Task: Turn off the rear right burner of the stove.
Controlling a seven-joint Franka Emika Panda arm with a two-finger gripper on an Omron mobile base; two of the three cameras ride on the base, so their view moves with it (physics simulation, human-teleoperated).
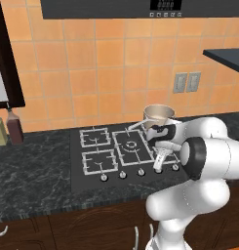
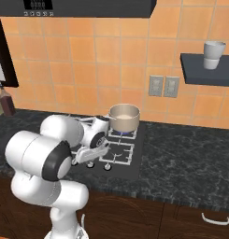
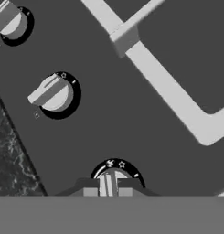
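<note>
Pincer (image 3: 107, 192) clamped around a silver knob (image 3: 111, 177) on the stove (image 3: 131, 114).

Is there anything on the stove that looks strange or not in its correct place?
Nothing stands out. The pot stands upright on the rear right burner, and the gripper is closed on a knob.

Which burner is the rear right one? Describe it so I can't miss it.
On the black stove, take the back row by the tiled wall, right end. The rear right burner alone carries a steel pot, blue flame beneath.
</note>
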